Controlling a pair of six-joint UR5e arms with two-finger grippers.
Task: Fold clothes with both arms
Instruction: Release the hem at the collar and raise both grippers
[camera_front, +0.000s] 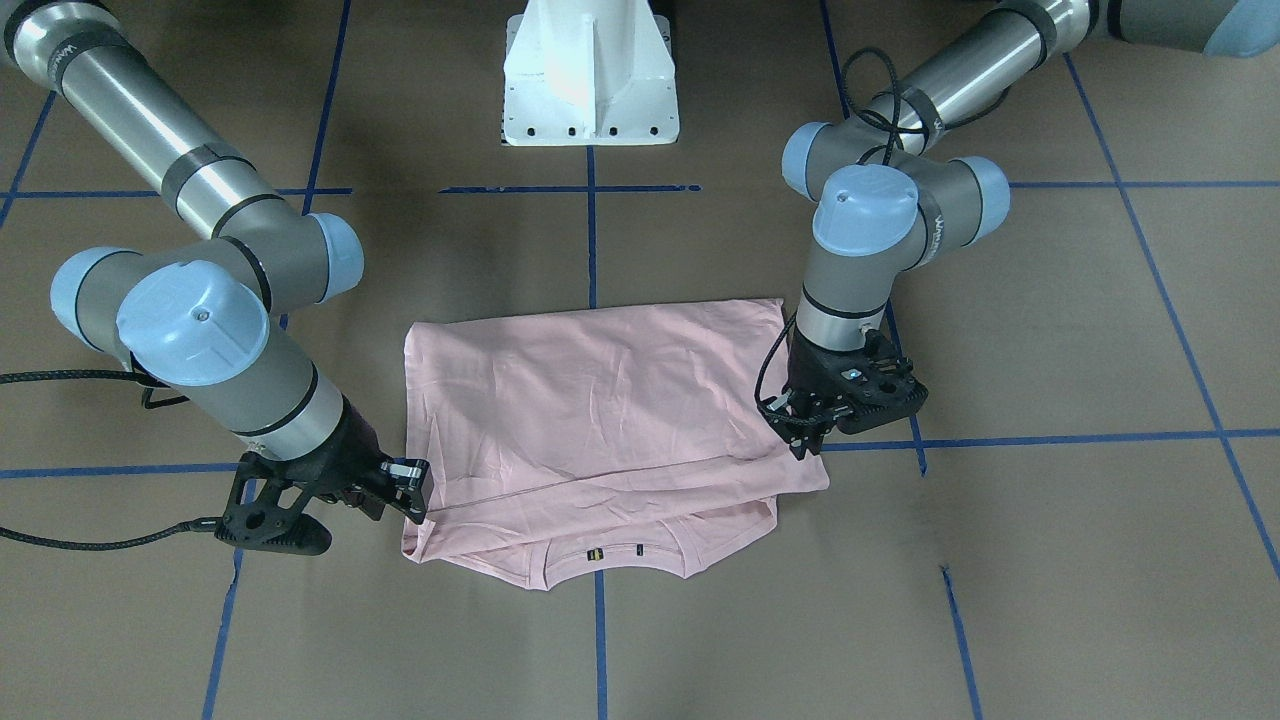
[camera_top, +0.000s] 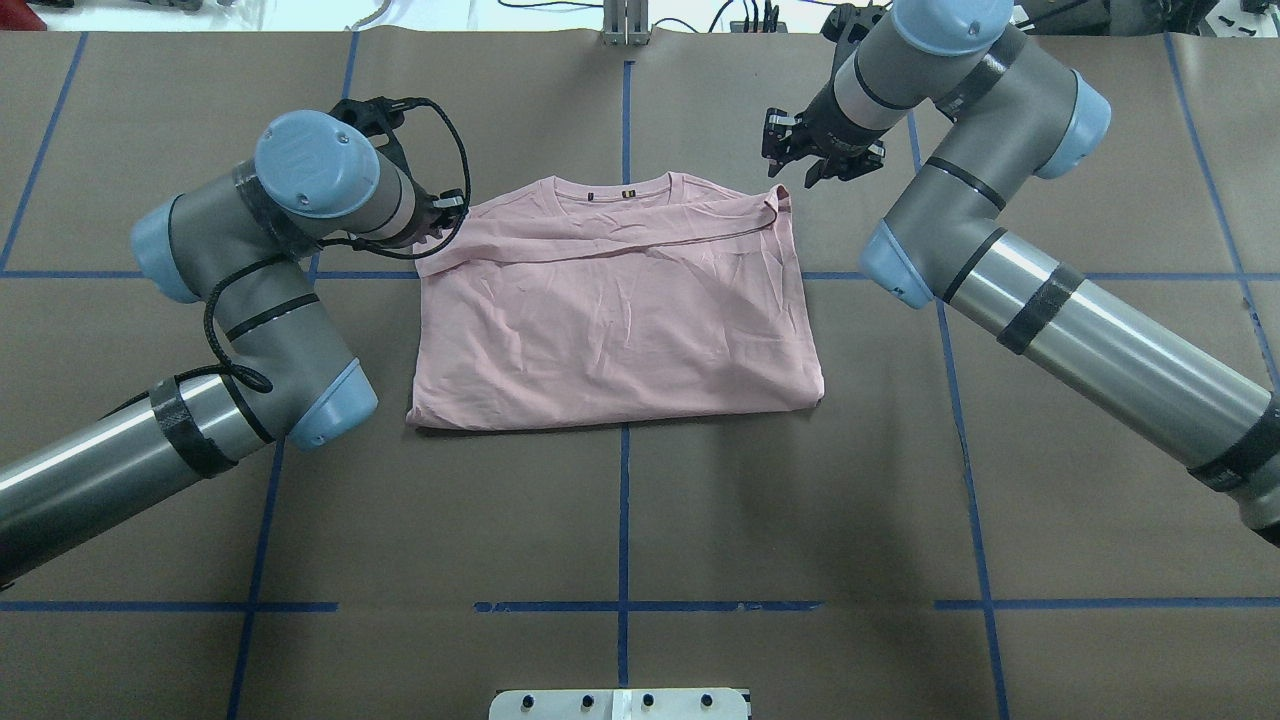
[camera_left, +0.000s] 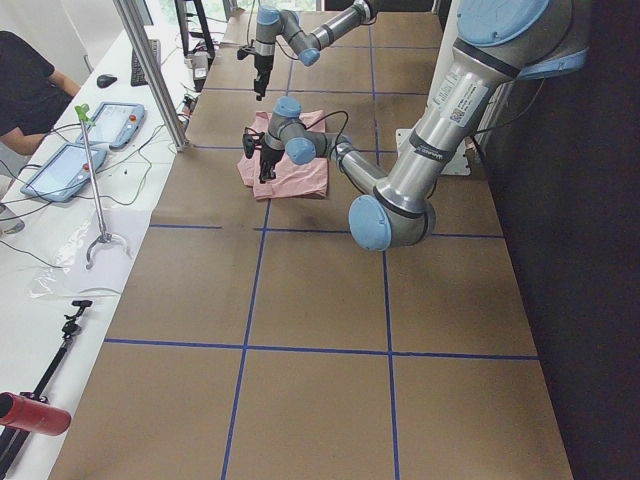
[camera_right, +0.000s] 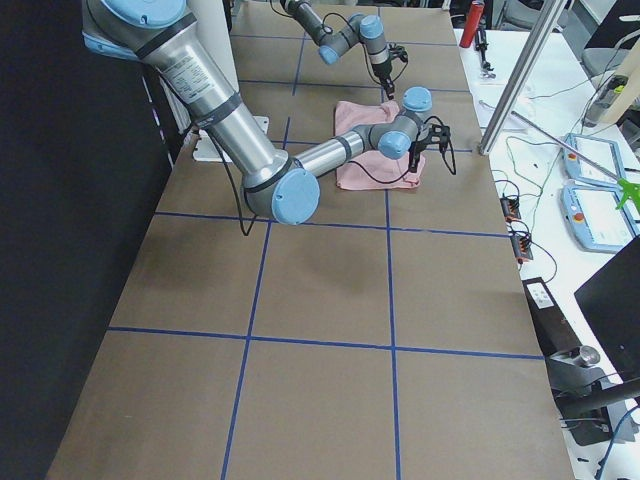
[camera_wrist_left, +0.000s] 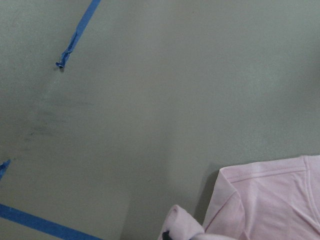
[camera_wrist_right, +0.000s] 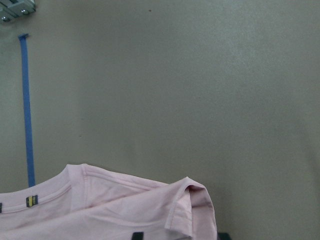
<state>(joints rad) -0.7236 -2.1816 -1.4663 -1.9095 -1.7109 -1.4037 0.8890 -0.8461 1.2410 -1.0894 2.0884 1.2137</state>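
Table: brown surface, marked into squares by blue tape.
Left arm: reaches forward to the shirt's far left corner, wrist bent down.
Right arm: reaches forward past the shirt's far right corner, wrist bent down.
Shirt, position: lies flat at mid-table between the two arms, straddling the centre tape line.
Shirt, heading: collar points away from the robot, toward the operators' side. The folded edge faces the robot.
Shirt, long axis: as folded, it runs across the table from the robot's left to its right.
Shirt, appearance: pale pink, plain side up, lightly creased. The lower half is doubled over the upper, and its hem lies as a slanted strip just short of the collar, nearer to it on the right.
Base: white pedestal at the robot's edge, well apart from the shirt.
Left gripper: at the shirt's left edge, fingers slightly apart. The wrist view shows a small tuft of pink cloth bunched at the tips.
Right gripper: just beyond the far right corner, fingers spread, holding nothing. In the wrist view the folded corner lies below, between the two tips.
Labels: two small dark marks inside the collar, one part yellow.
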